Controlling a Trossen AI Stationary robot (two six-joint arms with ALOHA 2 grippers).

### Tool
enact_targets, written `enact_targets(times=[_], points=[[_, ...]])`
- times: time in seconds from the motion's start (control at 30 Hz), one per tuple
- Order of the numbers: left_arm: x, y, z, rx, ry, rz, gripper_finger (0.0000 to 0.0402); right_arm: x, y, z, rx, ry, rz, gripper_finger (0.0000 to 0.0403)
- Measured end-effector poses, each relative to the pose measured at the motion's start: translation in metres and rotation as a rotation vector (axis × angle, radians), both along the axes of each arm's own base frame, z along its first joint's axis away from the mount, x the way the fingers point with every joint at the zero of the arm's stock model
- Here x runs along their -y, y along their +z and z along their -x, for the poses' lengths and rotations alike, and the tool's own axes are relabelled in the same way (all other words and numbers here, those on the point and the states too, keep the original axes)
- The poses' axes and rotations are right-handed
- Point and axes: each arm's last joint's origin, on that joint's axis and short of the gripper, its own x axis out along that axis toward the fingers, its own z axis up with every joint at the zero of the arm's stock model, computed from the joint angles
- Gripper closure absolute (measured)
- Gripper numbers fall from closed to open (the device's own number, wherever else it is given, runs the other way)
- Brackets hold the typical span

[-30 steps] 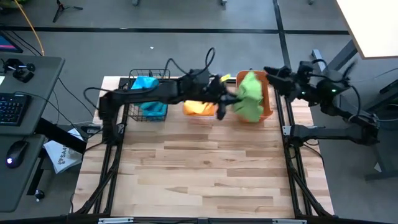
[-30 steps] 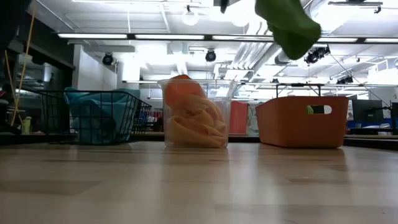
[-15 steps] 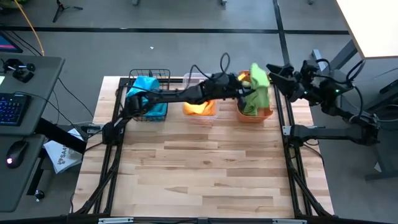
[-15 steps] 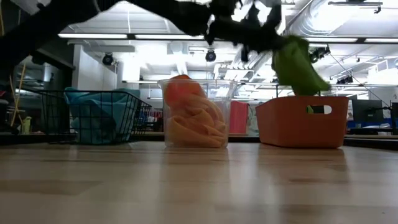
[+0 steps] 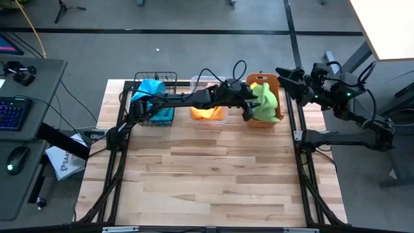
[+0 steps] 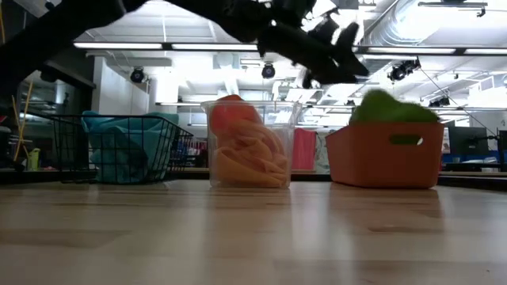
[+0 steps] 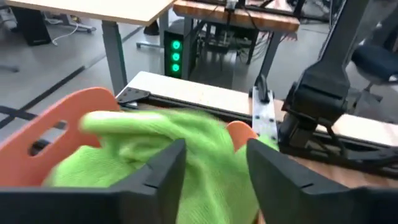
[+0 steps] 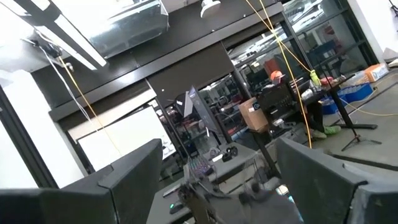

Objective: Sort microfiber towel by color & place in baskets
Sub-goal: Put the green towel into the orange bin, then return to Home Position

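A lime green microfiber towel (image 5: 267,105) lies bunched in the orange plastic bin (image 6: 372,162) at the far right, rising above its rim (image 6: 386,107). My left gripper (image 7: 211,163) hangs open just above the towel and beside the bin's left wall (image 5: 248,107), clear of the cloth in the low view. The black wire basket (image 5: 154,97) holds turquoise towels. In the clear tub (image 5: 207,109) lie orange towels. My right gripper (image 8: 214,180) waits open at the table's far right edge (image 5: 286,75), with nothing between its fingers.
The three baskets stand in a row along the table's far edge. The wooden table top (image 5: 207,175) stretches bare in front of them. My left arm (image 5: 181,99) reaches across above the wire basket and the clear tub.
My left gripper has carried the green towel toward the table's right edge, over the orange bin, and come down. It has opened and let go. The towel has dropped from hanging below the fingers into the bin, where it now lies bunched.
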Motion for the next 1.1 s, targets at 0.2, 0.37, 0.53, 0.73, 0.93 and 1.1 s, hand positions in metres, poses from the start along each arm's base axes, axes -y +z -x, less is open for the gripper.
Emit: enact_targets(times=[0.2, 0.37, 0.53, 0.73, 0.93, 1.1], points=[[0.003, 0.026, 0.026, -0.168, -0.023, -0.031, 0.0188, 0.000, 0.000, 0.000, -0.001, -0.002, 0.003, 0.0093], [0.006, 0.073, 0.072, -0.292, -0.061, -0.020, 0.0180, 0.000, -0.003, -0.001, -0.027, -0.005, -0.006, 0.0093], [0.014, 0.109, 0.119, -0.273, -0.080, -0.010, 0.0188, 0.002, -0.010, -0.002, -0.101, -0.038, -0.037, 0.0093], [0.023, 0.145, 0.186, -0.037, -0.013, 0.008, 0.0195, 0.002, -0.016, -0.003, -0.155, -0.045, -0.057, 0.0093], [0.046, 0.136, 0.248, 0.126, -0.001, 0.069, 0.0195, 0.003, -0.023, -0.004, -0.231, -0.044, -0.084, 0.0093], [0.069, 0.108, 0.294, 0.233, 0.000, 0.152, 0.0195, 0.003, -0.029, -0.004, -0.273, -0.038, -0.135, 0.0093]])
